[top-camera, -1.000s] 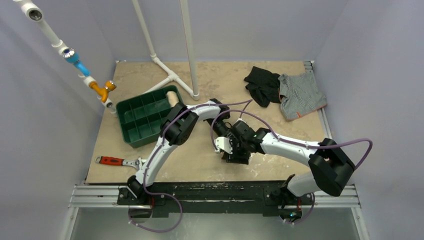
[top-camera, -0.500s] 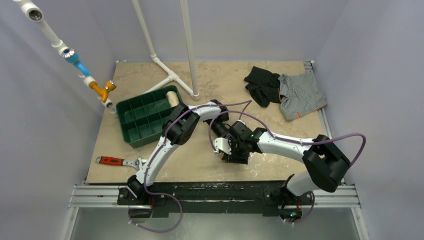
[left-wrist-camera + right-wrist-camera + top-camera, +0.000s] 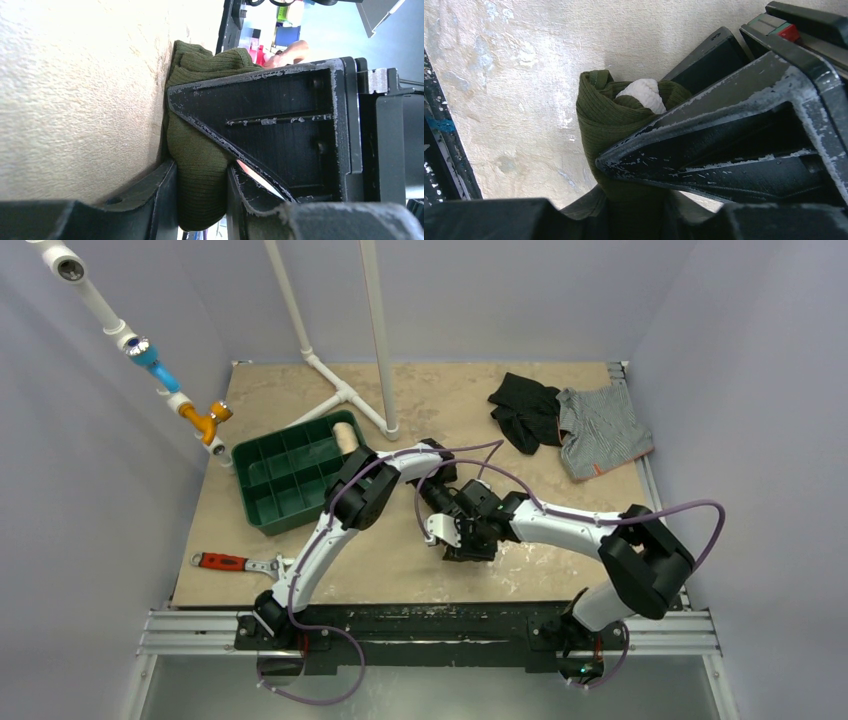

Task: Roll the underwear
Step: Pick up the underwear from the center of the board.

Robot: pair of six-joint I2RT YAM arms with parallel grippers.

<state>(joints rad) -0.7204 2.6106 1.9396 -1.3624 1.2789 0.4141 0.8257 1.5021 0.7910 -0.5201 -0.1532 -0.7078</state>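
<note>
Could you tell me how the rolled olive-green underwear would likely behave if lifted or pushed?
The dark olive-green ribbed cloth underwear roll is probably soft and light: it bulges where the left gripper squeezes it. Its loose outer layers, with the cream waistband coiled inside, suggest that it may unroll if released. Pushed, it likely rolls or slumps.

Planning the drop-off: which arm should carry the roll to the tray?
Left, probably. The left gripper and right gripper both clamp the roll, but the tray lies on the left side, so the right would have to reach across.
</note>
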